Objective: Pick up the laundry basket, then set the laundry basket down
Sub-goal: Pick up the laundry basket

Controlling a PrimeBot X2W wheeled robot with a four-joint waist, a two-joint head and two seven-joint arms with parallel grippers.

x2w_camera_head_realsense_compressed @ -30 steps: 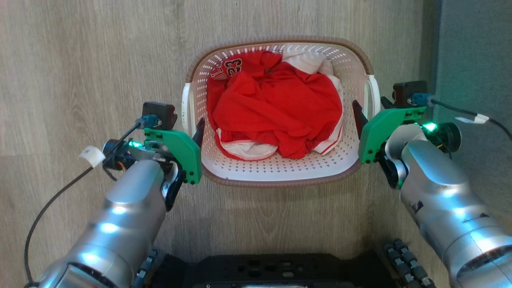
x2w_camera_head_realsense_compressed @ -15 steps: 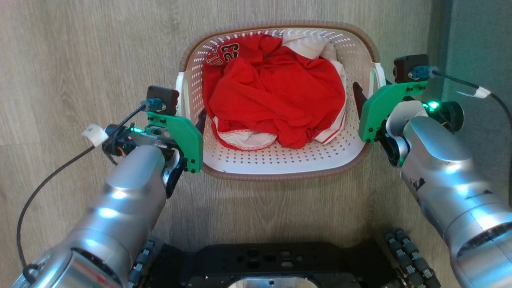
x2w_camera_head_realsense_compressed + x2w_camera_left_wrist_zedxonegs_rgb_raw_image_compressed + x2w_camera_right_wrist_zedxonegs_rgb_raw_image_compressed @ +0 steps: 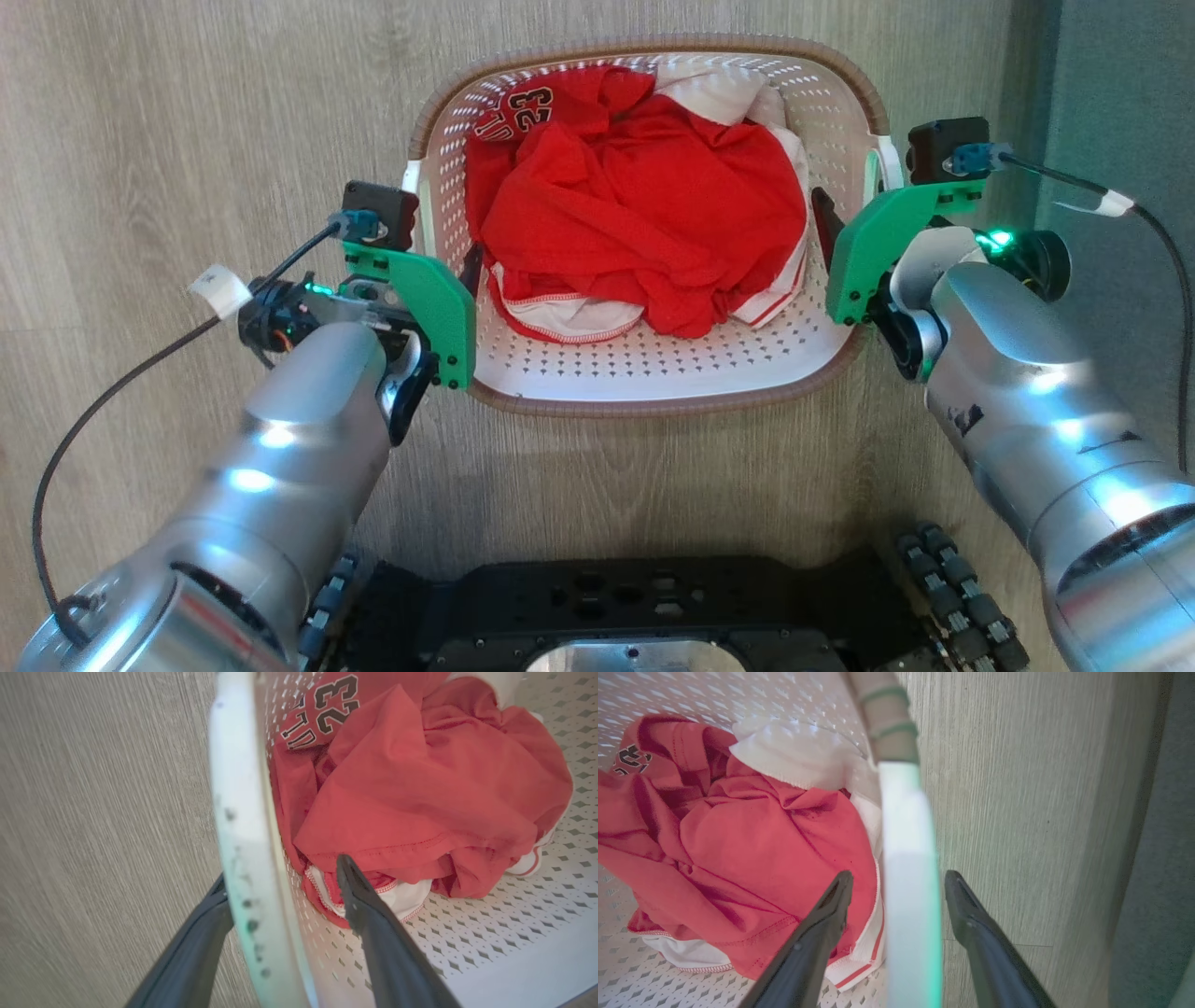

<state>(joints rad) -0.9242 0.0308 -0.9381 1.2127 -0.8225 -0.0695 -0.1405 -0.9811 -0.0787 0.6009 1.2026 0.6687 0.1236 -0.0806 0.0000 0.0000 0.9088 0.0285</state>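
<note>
- Head view: the laundry basket (image 3: 653, 403) sits between the two arms, ahead of the robot's black base (image 3: 616, 607), over a wood-grain floor (image 3: 187, 140). Whether it touches the floor cannot be told. A crumpled red jersey (image 3: 644, 215) marked "23" lies inside, over white cloth (image 3: 719, 93). The left gripper (image 3: 457, 271) is at the basket's left side and the right gripper (image 3: 845, 210) at its right side.
- Left wrist view: the left gripper (image 3: 282, 870) straddles the white left handle (image 3: 233, 788). Jaws are apart: the outer finger meets the handle's outside and the inner finger stands clear, inside the basket, beside the jersey (image 3: 420, 788).
- Right wrist view: the right gripper (image 3: 899, 875) straddles the white right handle (image 3: 908, 858). Jaws are apart, with a gap on each side. The brown rim (image 3: 887, 718) continues beyond the handle.
</note>
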